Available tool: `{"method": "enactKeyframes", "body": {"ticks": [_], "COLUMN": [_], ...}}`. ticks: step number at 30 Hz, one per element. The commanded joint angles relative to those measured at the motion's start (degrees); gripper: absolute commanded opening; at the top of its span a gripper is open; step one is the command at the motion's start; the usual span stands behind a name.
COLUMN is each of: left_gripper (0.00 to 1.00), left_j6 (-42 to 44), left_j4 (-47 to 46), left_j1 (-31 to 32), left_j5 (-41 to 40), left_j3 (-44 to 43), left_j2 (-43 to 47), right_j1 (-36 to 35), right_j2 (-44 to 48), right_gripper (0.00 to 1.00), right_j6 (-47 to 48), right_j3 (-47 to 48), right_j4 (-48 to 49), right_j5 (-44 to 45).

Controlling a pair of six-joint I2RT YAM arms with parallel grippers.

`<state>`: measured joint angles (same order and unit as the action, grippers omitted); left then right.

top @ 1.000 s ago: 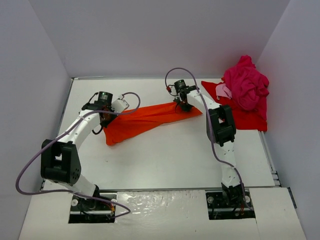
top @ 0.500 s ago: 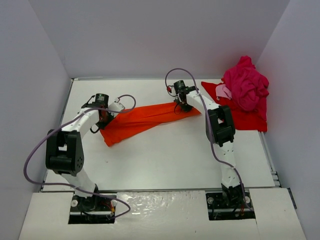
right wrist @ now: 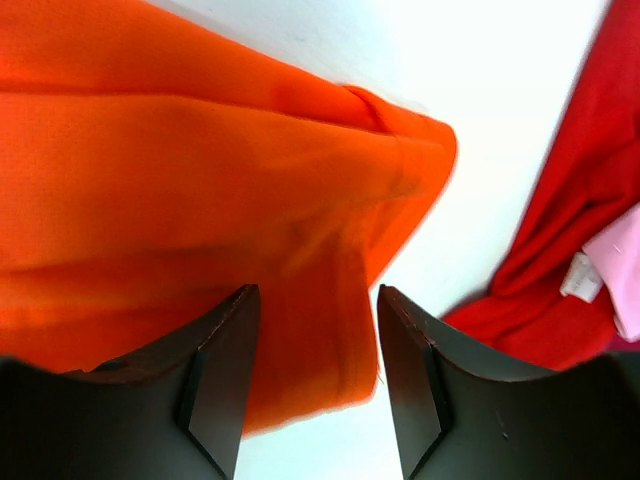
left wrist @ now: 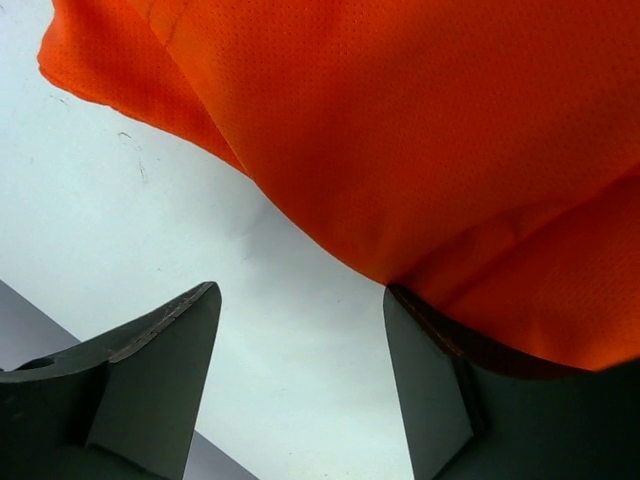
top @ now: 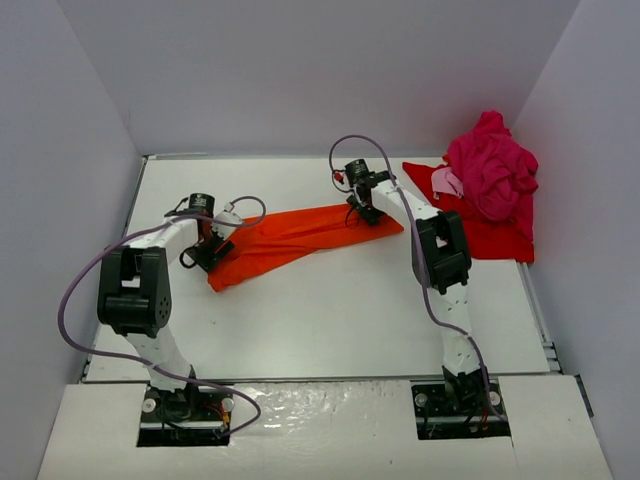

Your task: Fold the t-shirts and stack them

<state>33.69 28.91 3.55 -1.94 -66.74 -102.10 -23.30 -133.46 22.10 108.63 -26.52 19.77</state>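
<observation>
1. Letting go on the left, the left gripper [top: 212,250] now shows its jaws parted. A second ago it pinched the low left end of the orange-red t-shirt [top: 290,235]. In the left wrist view, bare table [left wrist: 150,200] shows between the fingers and the cloth only brushes one fingertip [left wrist: 400,300], so it holds nothing.
2. The orange-red t-shirt lies mid-table as a long folded band slanting up to the right, in almost the same place as before and no longer pulled from either end.
3. The right gripper [top: 365,210] has also released the band's upper right end. Its jaws stand partly apart over the cloth, which lies loose beneath them in the right wrist view.
4. At the far right, the red t-shirt [top: 500,240] lies spread with the magenta-pink t-shirt [top: 490,170] heaped on it, both unmoved.
5. This fold looks laid down. The band probably still needs folding across its length before stacking.
</observation>
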Motion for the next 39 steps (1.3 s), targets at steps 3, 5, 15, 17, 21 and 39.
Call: {"method": "enactKeyframes", "body": {"ticks": [3, 5, 15, 17, 21, 39], "left_gripper": [0.63, 0.64, 0.72, 0.72, 0.70, 0.08], "left_j6": [-1.06, -1.74, -5.90, -6.27, -6.46, -8.15], "left_j4": [-1.94, -2.34, 2.54, 3.83, 4.05, 10.57], "left_j1": [-0.46, -0.39, 0.89, 1.79, 3.91, 4.47], "left_j5": [0.67, 1.47, 10.26, 10.88, 11.53, 16.51], "left_j3": [-1.43, -1.85, -10.65, -13.01, -14.91, -29.35], "left_j2": [7.48, 9.32, 12.94, 11.18, 8.13, -7.25], "right_j1": [-0.32, -0.19, 0.54, 0.54, 0.45, 1.35], "right_j2": [10.12, 10.94, 11.97, 11.89, 11.93, 13.75], "right_gripper": [0.45, 0.44, 0.44, 0.44, 0.43, 0.42], "right_j6": [1.27, 1.78, 2.28, 2.17, 2.16, 2.54], "right_j3": [-1.17, -1.79, -3.24, -3.46, -3.94, -6.74], "right_j4": [0.76, 1.97, 3.02, 3.14, 3.19, 5.08], "right_j5": [4.53, 6.26, 7.21, 7.17, 6.75, 7.48]}}
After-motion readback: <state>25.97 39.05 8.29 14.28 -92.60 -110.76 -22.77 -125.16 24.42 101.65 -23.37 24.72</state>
